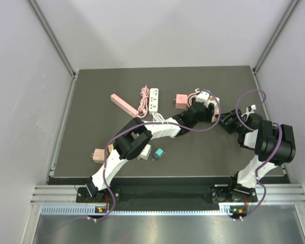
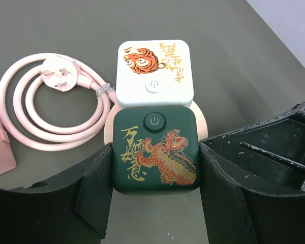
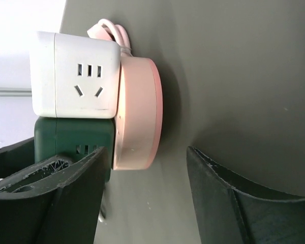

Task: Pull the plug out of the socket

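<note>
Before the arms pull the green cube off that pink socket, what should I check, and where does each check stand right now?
1. Left gripper on the green cube: its fingers sit flush against both sides. Ok.
2. Right gripper bracing the pink socket base: it is open, with the base ahead between its fingers and untouched. Not ok.
3. White cube clear of the left gripper: it sits beyond the fingertips. Ok.
4. Pink cord out of the pull path: it is coiled beside the base. Ok.
5. Firmness of the grip on the green cube: cannot tell.
</note>
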You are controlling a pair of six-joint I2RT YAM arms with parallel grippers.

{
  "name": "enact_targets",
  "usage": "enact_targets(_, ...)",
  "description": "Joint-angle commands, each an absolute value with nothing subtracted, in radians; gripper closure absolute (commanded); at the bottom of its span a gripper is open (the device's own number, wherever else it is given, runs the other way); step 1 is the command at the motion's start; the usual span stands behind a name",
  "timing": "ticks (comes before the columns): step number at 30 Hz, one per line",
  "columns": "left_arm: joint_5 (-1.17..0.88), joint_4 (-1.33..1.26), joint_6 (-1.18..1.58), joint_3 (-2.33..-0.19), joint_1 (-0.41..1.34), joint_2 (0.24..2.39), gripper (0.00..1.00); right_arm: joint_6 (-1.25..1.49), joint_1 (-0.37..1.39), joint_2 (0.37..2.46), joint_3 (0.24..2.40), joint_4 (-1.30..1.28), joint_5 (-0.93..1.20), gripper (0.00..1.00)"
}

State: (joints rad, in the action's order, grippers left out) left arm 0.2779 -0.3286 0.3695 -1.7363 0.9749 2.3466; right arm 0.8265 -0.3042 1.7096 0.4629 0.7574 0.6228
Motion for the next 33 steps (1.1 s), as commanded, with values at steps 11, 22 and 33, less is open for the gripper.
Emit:
enact_targets(11,0.212,-0.406,0.459,-1.740,0.963,2.252,1.00,0.910,-0.310,1.812,0.445,0.985,0.656,0.57)
enact_targets(22,0.224,-0.193,0.428,-1.923,0.983,2.301,1.00,0.810,-0.255,1.761,0.502,0.798,0.575,1.00)
enact_targets(33,0.054,-0.236,0.707,-1.905,0.904,2.275,1.00,0.733,-0.210,1.723,0.554,0.608,0.454,1.00)
